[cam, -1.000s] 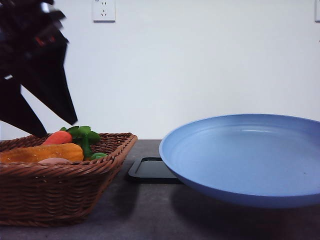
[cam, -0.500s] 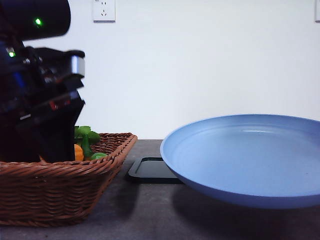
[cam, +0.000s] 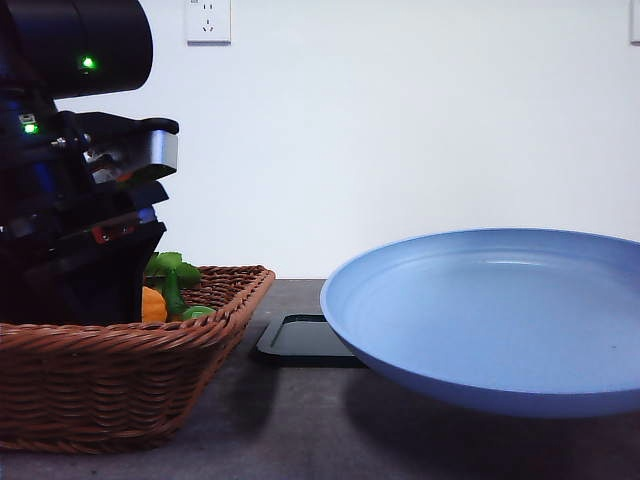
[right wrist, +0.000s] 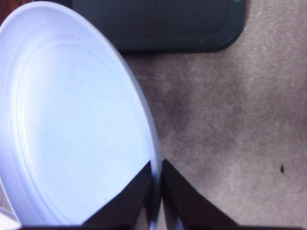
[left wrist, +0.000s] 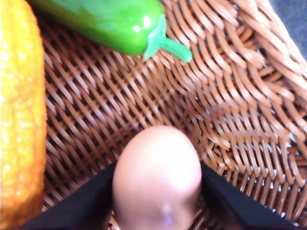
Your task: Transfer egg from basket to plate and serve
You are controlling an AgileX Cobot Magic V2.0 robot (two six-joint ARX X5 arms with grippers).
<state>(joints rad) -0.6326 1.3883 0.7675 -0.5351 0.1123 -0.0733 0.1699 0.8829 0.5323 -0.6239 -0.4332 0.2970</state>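
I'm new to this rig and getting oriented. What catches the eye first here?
The big light-blue plate fills the front view's right side, its rim pinched by the right gripper. In the wicker basket on the left, the left gripper closes around the egg.

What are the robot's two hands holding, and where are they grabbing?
The left gripper squeezes the egg by its two sides, down in the basket. The right gripper pinches the blue plate by its rim.

Yellow corn cob (left wrist: 21, 115) lay just beside the jaws to one side; green pepper w/ stem (left wrist: 115, 24) lay ahead of them. Black tray (right wrist: 158, 24) sat well beyond other jaws, on grey table (right wrist: 230, 124).
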